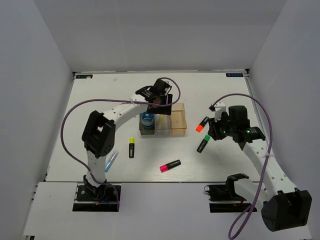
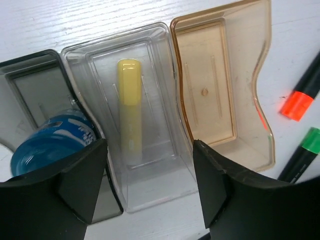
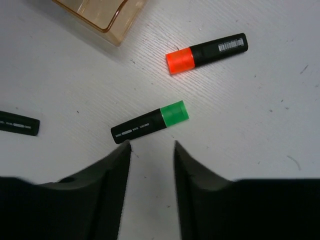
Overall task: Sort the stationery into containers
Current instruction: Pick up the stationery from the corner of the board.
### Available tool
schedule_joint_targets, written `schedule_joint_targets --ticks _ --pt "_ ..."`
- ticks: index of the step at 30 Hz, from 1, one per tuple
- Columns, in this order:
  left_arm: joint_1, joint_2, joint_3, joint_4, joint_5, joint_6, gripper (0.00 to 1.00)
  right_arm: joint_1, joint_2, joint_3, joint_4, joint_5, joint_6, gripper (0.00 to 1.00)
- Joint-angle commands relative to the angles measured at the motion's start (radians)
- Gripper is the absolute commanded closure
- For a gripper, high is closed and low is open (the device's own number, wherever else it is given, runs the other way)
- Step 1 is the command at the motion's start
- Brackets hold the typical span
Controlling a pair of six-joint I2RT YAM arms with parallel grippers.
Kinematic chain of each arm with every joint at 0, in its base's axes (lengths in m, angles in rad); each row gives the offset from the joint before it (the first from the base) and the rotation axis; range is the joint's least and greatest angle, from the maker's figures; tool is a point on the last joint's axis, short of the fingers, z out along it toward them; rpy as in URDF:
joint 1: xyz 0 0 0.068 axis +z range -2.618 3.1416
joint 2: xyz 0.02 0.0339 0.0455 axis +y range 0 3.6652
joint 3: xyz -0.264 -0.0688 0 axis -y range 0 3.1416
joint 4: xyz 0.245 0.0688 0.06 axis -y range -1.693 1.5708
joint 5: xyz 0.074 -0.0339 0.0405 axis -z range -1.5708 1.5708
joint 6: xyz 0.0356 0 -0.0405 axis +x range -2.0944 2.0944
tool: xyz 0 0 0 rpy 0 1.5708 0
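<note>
Three joined bins stand mid-table: smoky grey (image 1: 146, 130), clear (image 1: 162, 127), orange-tan (image 1: 178, 120). A blue tape roll (image 2: 50, 145) lies in the grey bin (image 2: 35, 80). A pale-yellow pen (image 2: 129, 100) lies in the clear bin (image 2: 160, 60). The orange-tan bin (image 2: 220, 85) is empty. My left gripper (image 2: 148, 150) is open and empty, just above the clear bin's near end. My right gripper (image 3: 152, 147) is open and empty, just short of the green-capped highlighter (image 3: 150, 122). An orange-capped highlighter (image 3: 207, 52) lies beyond it.
A yellow-capped highlighter (image 1: 131, 147), a pink-capped highlighter (image 1: 170, 165) and a light-blue pen (image 1: 111, 161) lie loose on the white table toward the near edge. White walls close in the table on three sides.
</note>
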Motion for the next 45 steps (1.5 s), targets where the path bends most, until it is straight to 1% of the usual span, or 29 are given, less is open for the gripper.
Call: schedule_joint_targets --ticks 1,2,3,4,5,6,7,8,9,10,11,12,13,14,15,17,20,24,25,26,27,28,29,33,36,40,41,44,45 --pt "-0.014 -0.191 -0.024 0.001 -0.035 0.036 0.22 0.007 0.061 0.019 0.071 0.009 0.225 0.65" --pt "-0.025 -0.252 -0.082 -0.007 -0.049 0.055 0.23 0.007 0.079 0.041 0.06 -0.044 0.252 0.68" --pt "-0.029 -0.321 -0.113 -0.019 -0.063 0.075 0.24 0.007 0.137 0.062 0.051 -0.068 0.274 0.7" --pt "-0.031 -0.359 -0.142 -0.025 -0.109 0.084 0.29 0.009 0.156 0.081 0.043 -0.094 0.291 0.75" --pt "-0.031 -0.401 -0.215 -0.031 -0.118 0.105 0.33 0.013 0.168 0.087 0.019 -0.146 0.287 0.78" --pt "-0.031 -0.52 -0.298 -0.037 -0.143 0.115 0.45 0.018 0.207 0.108 0.01 -0.173 0.27 0.86" --pt "-0.029 -0.566 -0.338 -0.045 -0.169 0.122 0.52 0.025 0.215 0.113 0.003 -0.18 0.247 1.0" --pt "-0.028 -0.601 -0.428 -0.066 -0.181 0.133 0.61 0.027 0.222 0.119 -0.021 -0.175 0.242 1.0" --pt "-0.016 -0.723 -0.517 -0.079 -0.218 0.129 0.76 0.032 0.227 0.13 -0.026 -0.172 0.222 1.0" --pt "0.01 -0.757 -0.604 -0.091 -0.218 0.125 0.81 0.036 0.221 0.133 -0.029 -0.184 0.204 1.0" --pt "0.026 -0.826 -0.645 -0.126 -0.221 0.119 0.84 0.041 0.219 0.133 -0.029 -0.186 0.195 1.0" --pt "0.052 -0.88 -0.75 -0.14 -0.227 0.118 0.82 0.048 0.213 0.129 -0.026 -0.192 0.196 1.0" --pt "0.078 -0.934 -0.789 -0.158 -0.227 0.124 0.76 0.05 0.207 0.129 -0.021 -0.195 0.199 1.0" --pt "0.085 -0.954 -0.818 -0.165 -0.215 0.13 0.65 0.055 0.207 0.125 -0.021 -0.195 0.199 1.0" --pt "0.117 -0.98 -0.887 -0.181 -0.211 0.129 0.48 0.064 0.201 0.122 -0.021 -0.188 0.199 1.0" --pt "0.142 -1.002 -0.92 -0.18 -0.169 0.138 0.34 0.065 0.202 0.119 -0.014 -0.18 0.196 1.0" --pt "0.196 -0.962 -0.96 -0.181 -0.14 0.145 0.29 0.068 0.215 0.127 -0.026 -0.166 0.198 1.0" --pt "0.242 -0.861 -0.972 -0.148 -0.126 0.191 0.28 0.064 0.21 0.125 -0.033 -0.154 0.193 1.0" --pt "0.282 -0.835 -0.969 -0.143 -0.112 0.197 0.28 0.064 0.201 0.121 -0.035 -0.143 0.194 1.0" --pt "0.296 -0.816 -0.97 -0.128 -0.058 0.21 0.28 0.062 0.198 0.121 -0.034 -0.14 0.191 1.0" --pt "0.308 -0.802 -0.967 -0.12 -0.042 0.213 0.28 0.061 0.195 0.119 -0.03 -0.137 0.191 1.0" --pt "0.354 -0.784 -0.961 -0.1 -0.019 0.227 0.3 0.061 0.192 0.119 -0.03 -0.131 0.193 1.0" --pt "0.366 -0.767 -0.961 -0.094 0.021 0.233 0.31 0.062 0.189 0.119 -0.032 -0.129 0.19 1.0" --pt "0.447 -0.709 -0.958 -0.059 0.14 0.257 0.32 0.062 0.178 0.118 -0.03 -0.12 0.19 1.0" --pt "0.457 -0.677 -0.957 -0.054 0.159 0.276 0.32 0.061 0.172 0.116 -0.033 -0.111 0.19 1.0" --pt "0.455 -0.626 -0.961 -0.053 0.148 0.299 0.32 0.059 0.164 0.118 -0.032 -0.111 0.188 1.0" --pt "0.458 -0.605 -0.964 -0.04 0.142 0.303 0.35 0.056 0.167 0.116 -0.032 -0.109 0.188 1.0" --pt "0.454 -0.586 -0.967 -0.056 0.113 0.311 0.48 0.059 0.155 0.116 -0.035 -0.105 0.19 1.0" --pt "0.454 -0.58 -0.969 -0.057 0.084 0.313 0.54 0.056 0.153 0.115 -0.04 -0.105 0.188 1.0"
